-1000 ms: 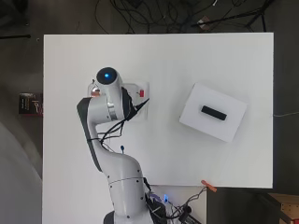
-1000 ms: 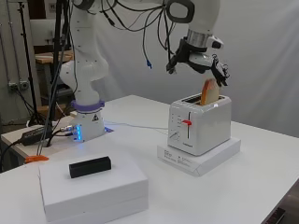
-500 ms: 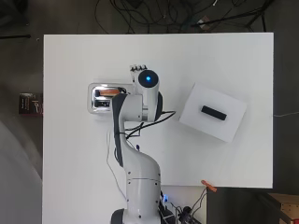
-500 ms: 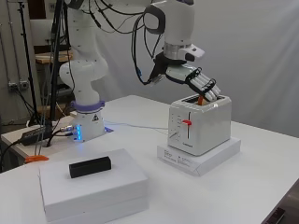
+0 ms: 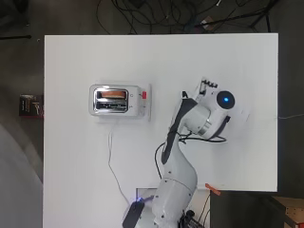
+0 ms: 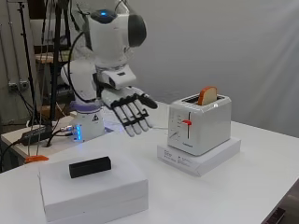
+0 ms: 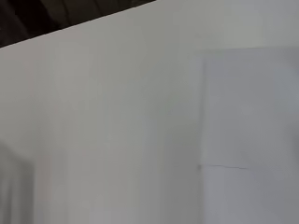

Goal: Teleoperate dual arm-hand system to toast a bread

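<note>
My fingers (image 6: 133,112) hang spread and empty, left of centre in the side view. The bread (image 6: 207,95) sits in the toaster (image 6: 200,123), its red lever (image 6: 187,123) apparently not yet pressed down.

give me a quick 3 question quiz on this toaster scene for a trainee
1. True or false: the bread sticks up out of the toaster.
2. The hand is: A) open, holding nothing B) shut on the bread C) pressing the lever.
3. What lies on the white box in the side view?

Key: 1. True. 2. A. 3. A small black block.
</note>
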Controlling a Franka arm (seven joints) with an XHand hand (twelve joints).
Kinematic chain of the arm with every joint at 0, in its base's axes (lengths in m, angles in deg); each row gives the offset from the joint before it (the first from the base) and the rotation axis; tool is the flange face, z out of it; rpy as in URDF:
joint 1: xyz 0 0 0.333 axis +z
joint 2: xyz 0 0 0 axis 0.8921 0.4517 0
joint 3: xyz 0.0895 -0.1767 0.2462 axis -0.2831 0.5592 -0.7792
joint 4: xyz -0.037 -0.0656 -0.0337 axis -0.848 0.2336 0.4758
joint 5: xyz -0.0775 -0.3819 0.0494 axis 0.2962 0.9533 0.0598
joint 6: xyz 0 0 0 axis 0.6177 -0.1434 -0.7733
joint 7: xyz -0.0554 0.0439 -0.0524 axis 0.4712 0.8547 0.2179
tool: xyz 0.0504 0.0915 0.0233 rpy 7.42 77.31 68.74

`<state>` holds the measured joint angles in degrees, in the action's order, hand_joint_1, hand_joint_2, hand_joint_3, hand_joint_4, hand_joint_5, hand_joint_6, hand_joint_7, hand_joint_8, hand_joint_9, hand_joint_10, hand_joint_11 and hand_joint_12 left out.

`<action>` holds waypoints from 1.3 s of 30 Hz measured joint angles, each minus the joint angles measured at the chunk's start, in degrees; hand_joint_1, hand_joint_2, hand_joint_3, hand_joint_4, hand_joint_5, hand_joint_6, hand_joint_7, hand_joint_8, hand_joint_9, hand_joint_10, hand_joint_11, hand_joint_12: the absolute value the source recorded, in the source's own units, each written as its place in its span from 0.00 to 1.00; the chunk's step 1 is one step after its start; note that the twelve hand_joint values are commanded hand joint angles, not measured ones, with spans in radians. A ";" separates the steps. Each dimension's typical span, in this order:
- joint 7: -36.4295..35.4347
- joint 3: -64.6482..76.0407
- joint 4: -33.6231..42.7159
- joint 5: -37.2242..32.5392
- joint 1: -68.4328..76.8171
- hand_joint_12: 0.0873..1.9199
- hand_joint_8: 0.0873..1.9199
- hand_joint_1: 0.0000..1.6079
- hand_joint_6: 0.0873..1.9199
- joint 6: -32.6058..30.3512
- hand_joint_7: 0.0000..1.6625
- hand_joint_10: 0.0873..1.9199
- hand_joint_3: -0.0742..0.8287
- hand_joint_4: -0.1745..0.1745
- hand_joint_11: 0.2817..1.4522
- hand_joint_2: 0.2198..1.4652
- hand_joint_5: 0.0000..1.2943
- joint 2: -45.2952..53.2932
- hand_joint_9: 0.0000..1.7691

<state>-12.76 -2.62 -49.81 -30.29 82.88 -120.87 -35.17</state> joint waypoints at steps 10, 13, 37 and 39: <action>-4.07 -20.67 -2.41 -3.23 0.70 0.00 0.00 0.05 0.00 -2.55 0.36 0.00 0.08 0.18 0.14 0.71 0.18 2.46 0.40; -4.85 -20.83 -3.26 -4.47 0.37 0.00 0.00 0.08 0.00 -3.48 0.50 0.00 0.08 0.14 0.21 0.72 0.19 2.85 0.56; 6.52 -21.00 -3.30 2.27 -1.60 0.93 0.97 0.07 0.00 -3.95 0.78 1.00 0.08 0.74 0.32 0.77 0.72 3.09 0.81; 3.88 -21.00 -3.42 -0.66 -1.87 0.96 0.99 0.09 0.00 -3.97 0.81 1.00 0.08 0.74 0.37 0.77 0.73 3.28 0.83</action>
<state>-8.88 -23.63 -53.23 -30.94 81.02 -124.84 -31.90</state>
